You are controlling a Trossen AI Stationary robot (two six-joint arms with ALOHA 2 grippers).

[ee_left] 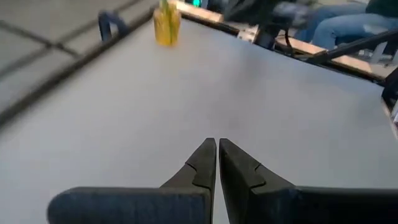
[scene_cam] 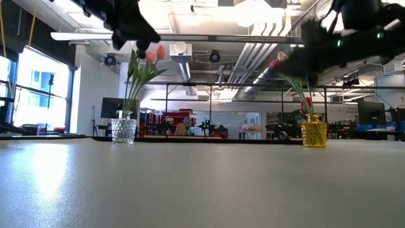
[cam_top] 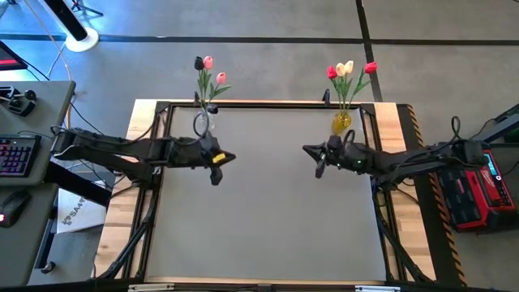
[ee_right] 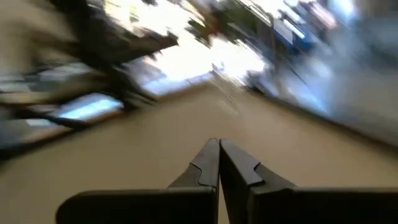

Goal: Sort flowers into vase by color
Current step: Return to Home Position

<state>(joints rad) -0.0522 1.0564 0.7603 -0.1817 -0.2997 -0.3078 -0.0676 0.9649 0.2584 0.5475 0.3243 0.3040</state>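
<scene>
A clear glass vase (cam_top: 202,123) (scene_cam: 124,130) stands on its base at the table's far left and holds two pink tulips and a near-black one (cam_top: 209,71). A yellow vase (cam_top: 341,122) (scene_cam: 314,134) (ee_left: 166,23) stands at the far right with red and cream-yellow tulips (cam_top: 349,71). My left gripper (cam_top: 231,157) (ee_left: 217,149) is shut and empty, raised just near-right of the clear vase. My right gripper (cam_top: 308,150) (ee_right: 218,149) is shut and empty, raised near-left of the yellow vase.
The grey table mat (cam_top: 268,203) spreads out between and in front of both arms. A black frame rail (cam_top: 268,105) runs along the far edge behind the vases. A keyboard desk (cam_top: 20,154) is off the left side, a red case (cam_top: 474,191) off the right.
</scene>
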